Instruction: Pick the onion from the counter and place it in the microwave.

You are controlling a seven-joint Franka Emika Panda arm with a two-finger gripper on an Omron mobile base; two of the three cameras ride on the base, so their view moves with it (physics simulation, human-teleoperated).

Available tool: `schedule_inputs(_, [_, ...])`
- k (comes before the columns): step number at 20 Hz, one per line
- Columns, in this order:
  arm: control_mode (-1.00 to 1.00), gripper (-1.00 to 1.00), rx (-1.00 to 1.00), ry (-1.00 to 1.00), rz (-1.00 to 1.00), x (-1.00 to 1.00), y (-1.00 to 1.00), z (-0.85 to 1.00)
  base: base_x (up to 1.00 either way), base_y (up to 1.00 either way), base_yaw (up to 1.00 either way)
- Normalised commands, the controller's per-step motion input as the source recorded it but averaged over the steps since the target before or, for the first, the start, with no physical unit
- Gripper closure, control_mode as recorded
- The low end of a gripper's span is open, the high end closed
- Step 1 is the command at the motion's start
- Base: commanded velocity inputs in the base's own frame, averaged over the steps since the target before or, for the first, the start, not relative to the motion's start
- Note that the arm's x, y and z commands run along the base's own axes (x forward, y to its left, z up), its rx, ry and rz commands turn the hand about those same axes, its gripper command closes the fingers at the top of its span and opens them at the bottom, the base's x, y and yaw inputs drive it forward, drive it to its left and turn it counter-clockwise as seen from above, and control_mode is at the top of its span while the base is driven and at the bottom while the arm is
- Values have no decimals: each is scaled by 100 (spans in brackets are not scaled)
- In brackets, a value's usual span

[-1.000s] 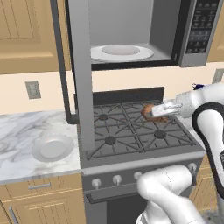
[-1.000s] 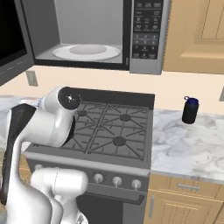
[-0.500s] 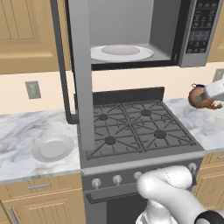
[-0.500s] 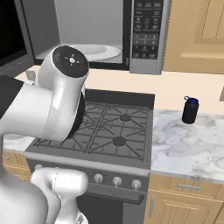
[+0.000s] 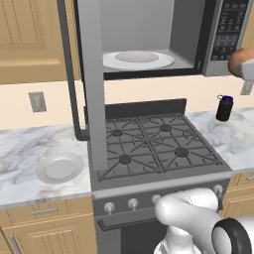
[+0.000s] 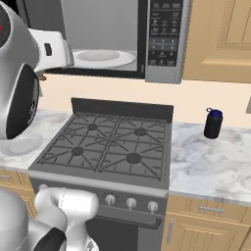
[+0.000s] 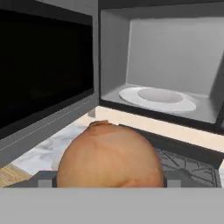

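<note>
The microwave (image 5: 149,44) fills the top of the left base view, door swung open, white turntable (image 7: 157,98) bare. At that view's right edge the gripper (image 5: 246,67) is clamped around the onion (image 7: 109,159), level with the keypad.

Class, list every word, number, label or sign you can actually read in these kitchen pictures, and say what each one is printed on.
No text can be read.
Microwave keypad: rows of pale marks on the dark panel, too small and blurred to read.
Dark bottle on the counter: no label visible.
Stove knobs: no markings legible.
</note>
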Motion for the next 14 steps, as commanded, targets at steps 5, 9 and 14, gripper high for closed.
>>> schedule_inputs(5, [-100, 100, -12, -58, -15, 80, 12, 6, 0, 0, 0])
schedule_inputs(9, [-100, 100, -11, -43, -11, 89, 10, -5, 0, 0, 0])
schedule_inputs(14, [-100, 100, -3, -1, -13, 100, 5, 0, 0, 0, 0])
